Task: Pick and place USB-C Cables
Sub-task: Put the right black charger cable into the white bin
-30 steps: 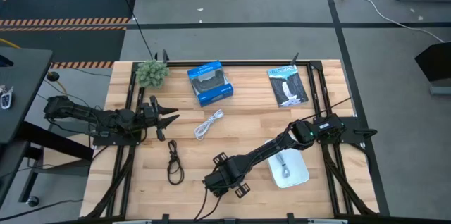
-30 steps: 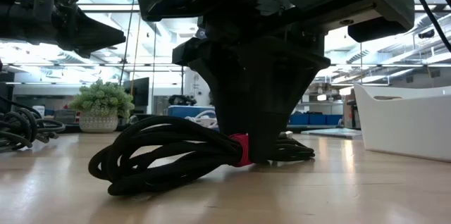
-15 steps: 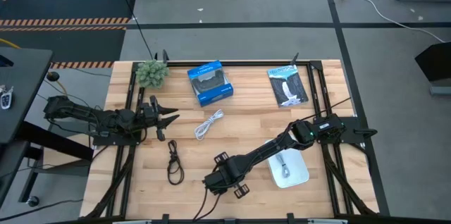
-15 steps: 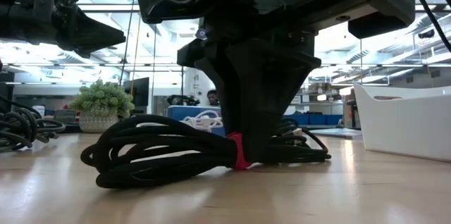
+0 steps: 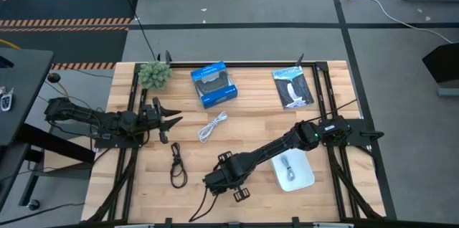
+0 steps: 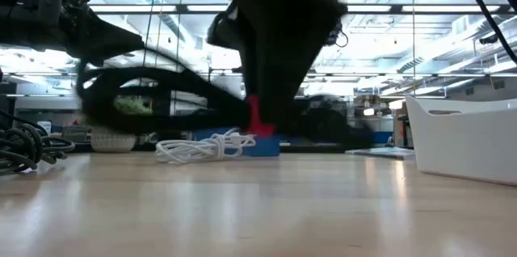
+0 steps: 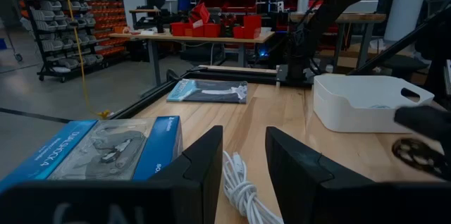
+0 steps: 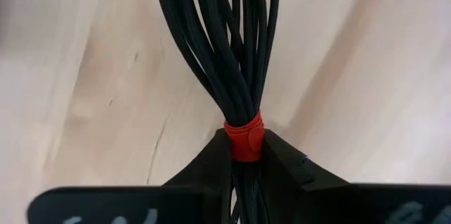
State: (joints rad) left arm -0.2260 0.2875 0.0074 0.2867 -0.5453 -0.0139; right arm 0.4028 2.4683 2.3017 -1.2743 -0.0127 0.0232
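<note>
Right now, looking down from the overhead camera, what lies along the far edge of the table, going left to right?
Small green plant → blue box → black-and-white flat packet.

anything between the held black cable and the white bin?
Nothing visible. The right gripper is shut on the black cable with the red tie, lifted clear of the table. The white bin sits just beside it, with bare wood between.

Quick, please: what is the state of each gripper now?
Left gripper: open, holding nothing.
Right gripper: shut on the black cable with red tie, lifted off the table.
</note>
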